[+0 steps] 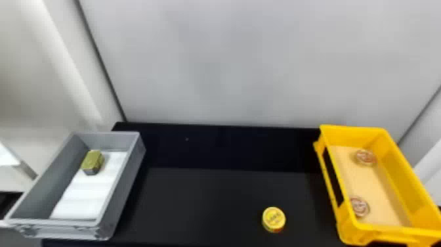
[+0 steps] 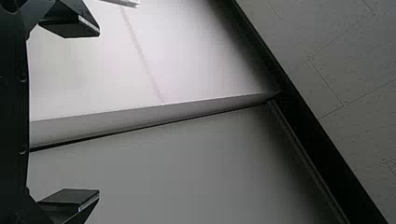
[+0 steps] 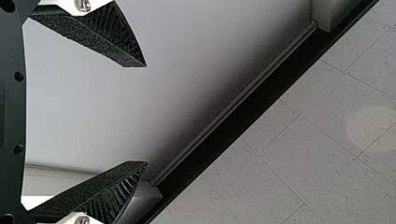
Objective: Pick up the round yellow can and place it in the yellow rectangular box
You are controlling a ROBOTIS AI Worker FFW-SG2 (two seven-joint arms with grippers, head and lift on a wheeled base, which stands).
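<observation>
Yellow can (image 1: pixel 274 219) and boxes share one black table (image 1: pixel 213 197), a wide middle stretch of which runs back to its far edge. On the right, the yellow box (image 1: pixel 352 136) has its open top up, raised walls around two round tins (image 1: pixel 365 157), one far, one near. At left, the gray box (image 1: pixel 126 184) lies over the table's left edge, holding a white sheet (image 1: pixel 82 197) and a small green block (image 1: pixel 93 161). Both my left gripper (image 2: pixel 98 112) and right gripper (image 3: pixel 147 114) are spread wide, gripping nothing. The can stands lid up, toward the table's near side, with a gap before the yellow box's left wall.
</observation>
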